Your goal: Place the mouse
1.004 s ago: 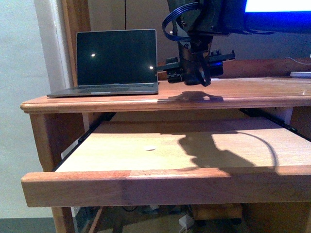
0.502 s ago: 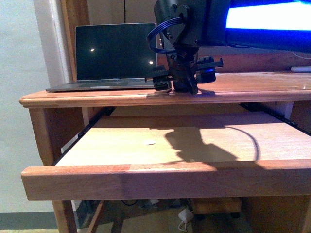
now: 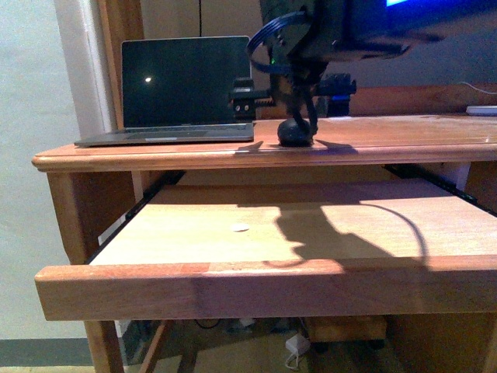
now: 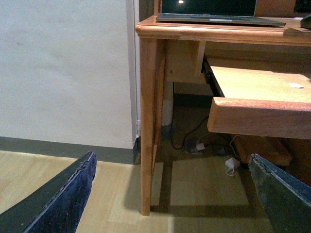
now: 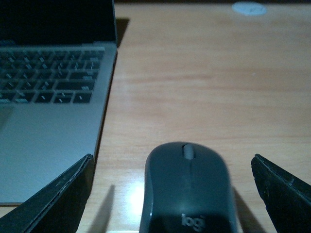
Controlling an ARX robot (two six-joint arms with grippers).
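Note:
The dark grey mouse [image 3: 296, 132] rests on the wooden desk top [image 3: 404, 140], just right of the laptop [image 3: 186, 89]. My right gripper [image 3: 293, 115] hangs directly over it, open. In the right wrist view the mouse [image 5: 188, 189] lies flat between the spread fingers [image 5: 58, 199], with a gap of bare wood on each side. My left gripper [image 4: 170, 194] is open and empty low beside the desk, over the floor; it does not show in the front view. A sliver of the mouse [image 4: 306, 21] shows at that view's edge.
A pull-out wooden tray [image 3: 264, 225] extends below the desk top, with a small white dot [image 3: 239, 228] on it. The laptop's edge [image 5: 99, 131] runs close to the mouse. A desk leg [image 4: 148, 121] stands ahead of the left gripper. Cables and a plug [image 4: 232, 164] lie on the floor.
The right gripper came down to the desk top with the mouse, then opened. The mouse now sits free on the wood and the fingers stand wide apart.

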